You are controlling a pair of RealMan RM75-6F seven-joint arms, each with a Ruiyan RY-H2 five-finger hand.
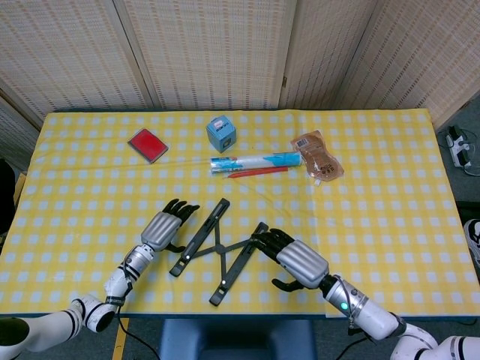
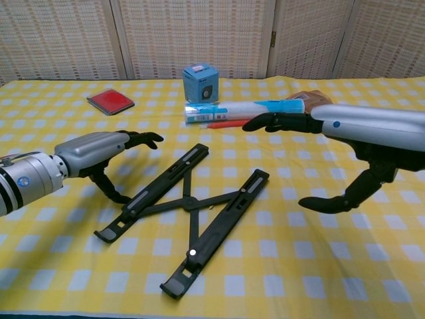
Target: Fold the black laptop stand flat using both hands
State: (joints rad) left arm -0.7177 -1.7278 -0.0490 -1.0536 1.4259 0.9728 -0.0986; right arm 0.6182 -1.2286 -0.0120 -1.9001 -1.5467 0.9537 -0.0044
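The black laptop stand [image 1: 219, 248] [image 2: 190, 211] lies on the yellow checked table, its two long rails spread apart and joined by crossed struts. My left hand [image 1: 166, 226] [image 2: 99, 154] hovers just left of the left rail, fingers extended, holding nothing. My right hand [image 1: 294, 259] [image 2: 345, 133] is at the right rail's far end, fingers stretched out and thumb hanging down. In the head view its fingertips reach the rail's top end; the chest view shows the hand raised above the table. Neither hand grips the stand.
Behind the stand lie a white-and-blue tube [image 1: 255, 160] with a red pen [image 1: 259, 172] beside it, a small blue box [image 1: 221, 133], a red card [image 1: 148, 145] and a brown pouch [image 1: 317, 156]. The table's front edge [image 1: 240, 313] is close to the stand.
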